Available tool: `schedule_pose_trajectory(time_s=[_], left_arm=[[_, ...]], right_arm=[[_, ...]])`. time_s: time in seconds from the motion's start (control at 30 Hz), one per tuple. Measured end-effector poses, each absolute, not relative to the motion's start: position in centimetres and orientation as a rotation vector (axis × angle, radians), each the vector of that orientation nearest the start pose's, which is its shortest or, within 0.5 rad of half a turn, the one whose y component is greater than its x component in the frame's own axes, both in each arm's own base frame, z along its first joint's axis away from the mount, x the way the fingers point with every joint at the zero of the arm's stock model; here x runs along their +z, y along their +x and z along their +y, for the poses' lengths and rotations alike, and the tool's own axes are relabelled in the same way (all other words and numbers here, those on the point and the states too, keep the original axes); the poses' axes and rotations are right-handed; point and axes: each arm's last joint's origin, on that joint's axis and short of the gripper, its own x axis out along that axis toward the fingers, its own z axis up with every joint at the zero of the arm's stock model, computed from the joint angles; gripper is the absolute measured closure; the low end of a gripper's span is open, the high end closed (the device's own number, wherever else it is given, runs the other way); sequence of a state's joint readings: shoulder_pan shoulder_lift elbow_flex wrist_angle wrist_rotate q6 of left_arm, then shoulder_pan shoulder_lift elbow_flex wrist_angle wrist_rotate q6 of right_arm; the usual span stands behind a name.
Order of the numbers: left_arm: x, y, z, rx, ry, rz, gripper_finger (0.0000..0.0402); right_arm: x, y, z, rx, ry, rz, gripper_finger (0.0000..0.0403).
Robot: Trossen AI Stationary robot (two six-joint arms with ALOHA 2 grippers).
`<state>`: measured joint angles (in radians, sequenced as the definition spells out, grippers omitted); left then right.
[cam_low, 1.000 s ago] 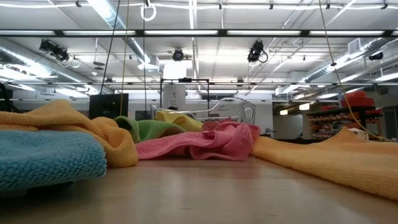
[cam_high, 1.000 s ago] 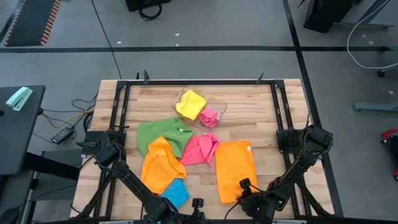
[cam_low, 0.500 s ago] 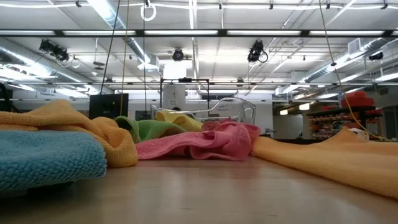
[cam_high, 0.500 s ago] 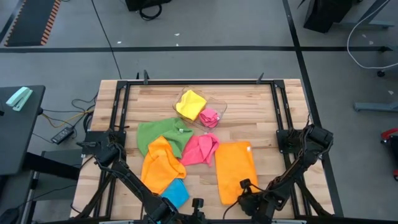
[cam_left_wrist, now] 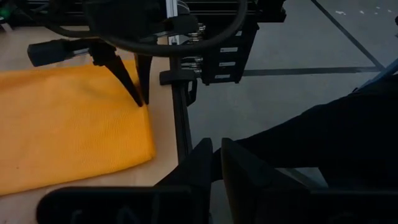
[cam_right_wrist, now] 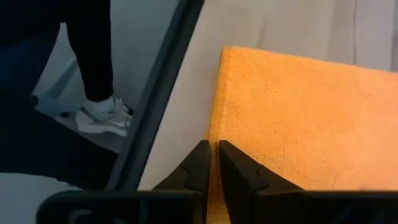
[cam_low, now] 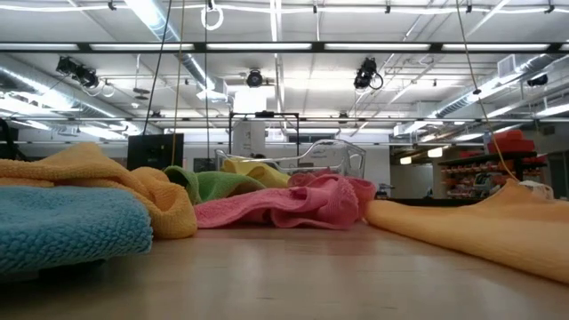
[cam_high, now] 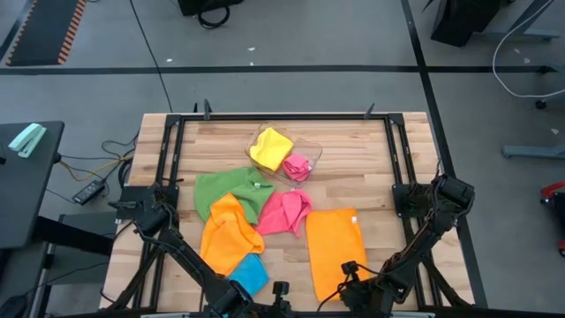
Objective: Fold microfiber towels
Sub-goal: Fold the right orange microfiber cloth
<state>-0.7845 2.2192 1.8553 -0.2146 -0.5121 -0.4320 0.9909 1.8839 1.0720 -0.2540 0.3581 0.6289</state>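
Seven soft microfiber towels: two orange, two pink, one green (cam_high: 222, 189), one yellow (cam_high: 271, 147), one blue (cam_high: 251, 272). Flat orange towel (cam_high: 334, 250) dragged nearer since; right gripper (cam_right_wrist: 211, 163) pinching its edge, left gripper (cam_left_wrist: 214, 167) pressed together.

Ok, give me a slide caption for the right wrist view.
Right gripper pinching the near edge of the flat orange towel at the table's edge.

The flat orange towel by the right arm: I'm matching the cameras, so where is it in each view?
High view: flat orange towel, lower right of centre.
Low view: right side, sloping.
Left wrist view: left, under the right pincer.
Right wrist view: fills the right, pincer shut at its edge.
Shared landmark: the table's black frame rail.
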Motion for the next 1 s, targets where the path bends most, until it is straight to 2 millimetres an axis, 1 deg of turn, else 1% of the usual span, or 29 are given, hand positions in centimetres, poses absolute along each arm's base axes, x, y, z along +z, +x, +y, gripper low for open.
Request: schedule_pose_trajectory(time_s=[0.13,0.3,0.4,0.6,0.73,0.83,0.9,1.0], left_arm=[[23.2,36.9,-34.9,-0.159,-0.071,0.506,0.0358],[23.2,36.9,-34.9,-0.159,-0.071,0.506,0.0361],[23.2,36.9,-34.9,-0.159,-0.071,0.506,0.0362],[23.2,36.9,-34.9,-0.159,-0.071,0.506,0.0356],[23.2,36.9,-34.9,-0.159,-0.071,0.506,0.0358],[23.2,36.9,-34.9,-0.159,-0.072,0.506,0.0361],[23.2,36.9,-34.9,-0.159,-0.072,0.506,0.0362],[23.2,36.9,-34.9,-0.159,-0.072,0.506,0.0362]], right_arm=[[13.3,20.4,29.1,0.237,-0.142,0.979,0.0362],[12.8,20.1,28.7,0.203,-0.118,0.995,0.0356],[12.7,20.0,28.7,0.188,-0.092,0.997,0.0336],[12.8,20.1,29.0,0.19,-0.035,0.972,0.0268],[12.8,20.1,29.0,0.19,-0.048,0.966,0.0232],[12.7,20.0,29.2,0.195,-0.11,0.931,0.0223],[12.2,19.8,29.5,0.209,-0.156,0.915,0.0222],[11.4,19.9,30.0,0.232,-0.18,0.901,0.0225]])
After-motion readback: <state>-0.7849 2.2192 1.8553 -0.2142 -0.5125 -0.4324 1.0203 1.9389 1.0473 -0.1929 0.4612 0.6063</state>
